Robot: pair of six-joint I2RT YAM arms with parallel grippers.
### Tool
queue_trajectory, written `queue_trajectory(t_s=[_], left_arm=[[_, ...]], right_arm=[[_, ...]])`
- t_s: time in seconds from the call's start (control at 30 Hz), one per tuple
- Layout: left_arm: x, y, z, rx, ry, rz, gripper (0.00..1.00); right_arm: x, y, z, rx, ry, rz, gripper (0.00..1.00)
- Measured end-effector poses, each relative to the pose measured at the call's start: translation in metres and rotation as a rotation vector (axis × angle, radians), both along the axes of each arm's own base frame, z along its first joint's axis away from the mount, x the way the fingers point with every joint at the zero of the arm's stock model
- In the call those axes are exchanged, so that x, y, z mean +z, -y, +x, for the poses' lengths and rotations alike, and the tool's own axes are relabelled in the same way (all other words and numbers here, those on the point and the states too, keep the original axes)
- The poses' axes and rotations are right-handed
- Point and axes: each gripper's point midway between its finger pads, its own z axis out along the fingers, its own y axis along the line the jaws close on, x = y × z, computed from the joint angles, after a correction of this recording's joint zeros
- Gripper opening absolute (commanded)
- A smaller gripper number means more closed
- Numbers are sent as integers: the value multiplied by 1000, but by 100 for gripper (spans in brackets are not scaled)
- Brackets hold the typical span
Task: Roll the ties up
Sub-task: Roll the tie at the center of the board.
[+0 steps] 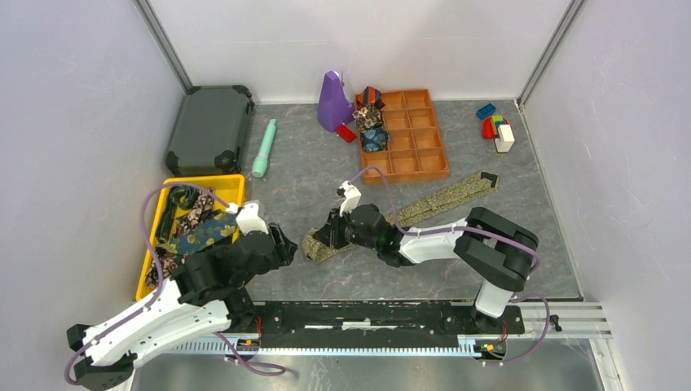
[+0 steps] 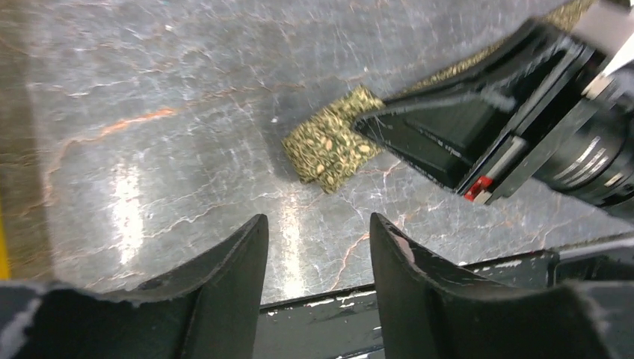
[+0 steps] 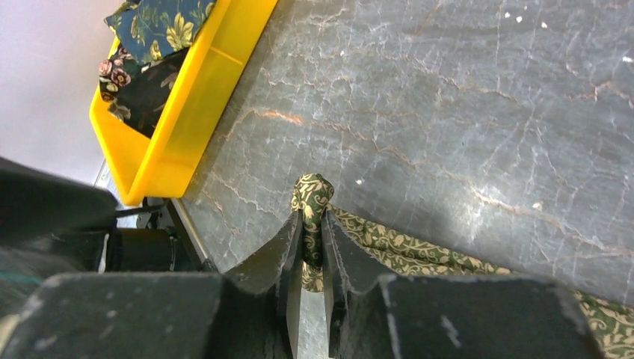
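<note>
Here's the bench (image 1: 456,269), and the olive-gold tie (image 1: 444,199) lies flat across it, slanting from beside the orange tray (image 1: 420,167) down toward the middle of the near edge. The right arm (image 1: 489,244) has that near end: the right jaws are pinched on it, and the wrist view shows the tip folded up between them. The left arm (image 1: 155,318) hovers just beside that same end, left jaws apart and holding nothing.

To do the first turn well, I'd say keep the fold tight and square to the strip, so the coil doesn't cone off to one side. The left jaws look placed to pin the fabric or steady the roll. Wind it toward the far-right end, with light tension and the edges stacked. The risk is the tip slipping out of such a narrow pinch.

Now the count, big to small:
- Two arms.
- One dark case (image 1: 208,126) in the far-left corner.
- One yellow bin (image 1: 232,181) at the left edge, with a tangle of ties, at least three patterns, exact number unclear.
- One orange tray at the far edge with what look like three rolled coils.
- One flat tie on the bench.
- One purple object (image 1: 332,102).
- One teal cylinder (image 1: 265,148).
- A small cluster of toy blocks (image 1: 497,129) in the far-right corner, too tight to count.
</note>
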Motion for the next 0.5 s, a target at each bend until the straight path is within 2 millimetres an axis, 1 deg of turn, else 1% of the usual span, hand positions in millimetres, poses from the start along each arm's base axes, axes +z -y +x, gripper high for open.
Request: queue_trajectory(t_s=[0.03, 0.17, 0.27, 0.33, 0.5], left_arm=[[-6, 5, 0, -19, -9, -1, 51], [-27, 26, 0, -83, -34, -20, 41], [-36, 41, 2, -125, -24, -63, 40], [-42, 49, 2, -147, -17, -84, 39], [-57, 62, 8, -182, 22, -115, 38]], right_arm=[[2, -1, 2, -4, -4, -9, 20], [15, -11, 14, -31, -11, -41, 20], [29, -18, 23, -52, -17, -47, 21], [34, -21, 27, -64, -27, -58, 21], [31, -19, 32, -84, -57, -95, 23]])
